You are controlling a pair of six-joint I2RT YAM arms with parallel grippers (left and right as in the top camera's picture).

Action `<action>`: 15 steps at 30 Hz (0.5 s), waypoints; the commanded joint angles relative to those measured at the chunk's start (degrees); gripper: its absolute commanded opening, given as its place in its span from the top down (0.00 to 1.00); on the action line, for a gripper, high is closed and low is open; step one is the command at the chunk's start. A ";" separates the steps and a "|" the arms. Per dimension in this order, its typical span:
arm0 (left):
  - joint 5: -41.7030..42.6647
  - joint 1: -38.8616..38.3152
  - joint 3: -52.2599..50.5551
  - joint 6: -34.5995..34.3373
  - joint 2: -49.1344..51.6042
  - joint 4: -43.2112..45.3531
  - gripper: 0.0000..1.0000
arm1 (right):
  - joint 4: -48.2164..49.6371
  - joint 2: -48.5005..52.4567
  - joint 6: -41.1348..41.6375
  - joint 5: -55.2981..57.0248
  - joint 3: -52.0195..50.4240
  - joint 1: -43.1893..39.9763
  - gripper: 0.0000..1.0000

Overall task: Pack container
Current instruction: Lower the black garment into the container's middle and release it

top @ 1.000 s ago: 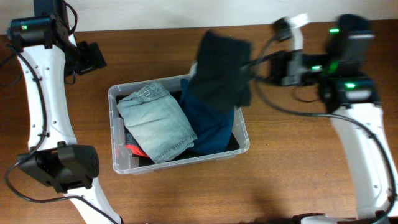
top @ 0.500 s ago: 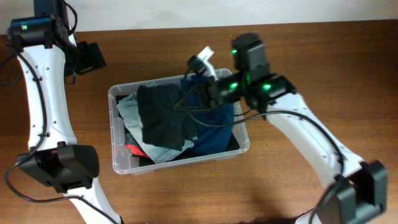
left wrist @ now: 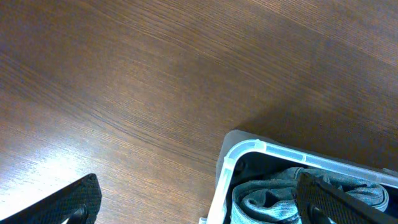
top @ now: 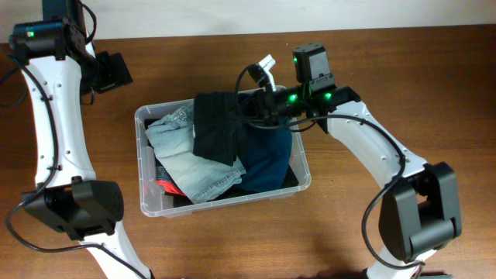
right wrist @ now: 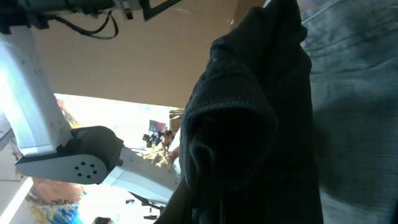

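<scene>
The container (top: 142, 167) sat on the bench (top: 372, 46) a little left of centre, nearer the far edge than the near one, already holding pale denim jeans (top: 190, 159), a blue garment (top: 267, 159) and something red (top: 161, 186) at its near left corner. The right arm rose from the bench's near right corner, bent at the elbow and reached leftward over the container's far right corner, wrist roughly level. The right gripper (top: 252, 111) was clamped tight on a black garment (top: 215, 128), which hung from it across the far side of the container, draped over the jeans and the blue cloth. The left arm stood along the left edge, stretched up toward the far left corner, well apart from the container. The left gripper (top: 115, 71) hung spread wide with nothing in it; in its wrist view the dark fingers (left wrist: 73, 200) framed the container's far left corner.
</scene>
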 commanded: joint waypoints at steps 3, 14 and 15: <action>0.42 0.26 -0.17 -0.57 -0.48 -0.02 0.01 | 0.57 1.01 0.42 -0.59 -0.24 1.55 0.95; 0.42 0.26 -0.17 -0.57 -0.48 -0.04 0.01 | 6.93 1.01 8.70 -9.44 -0.20 5.90 0.96; 0.42 0.26 -0.17 -0.57 -0.48 -0.02 0.00 | 7.34 1.01 8.70 -9.40 -0.20 5.90 0.96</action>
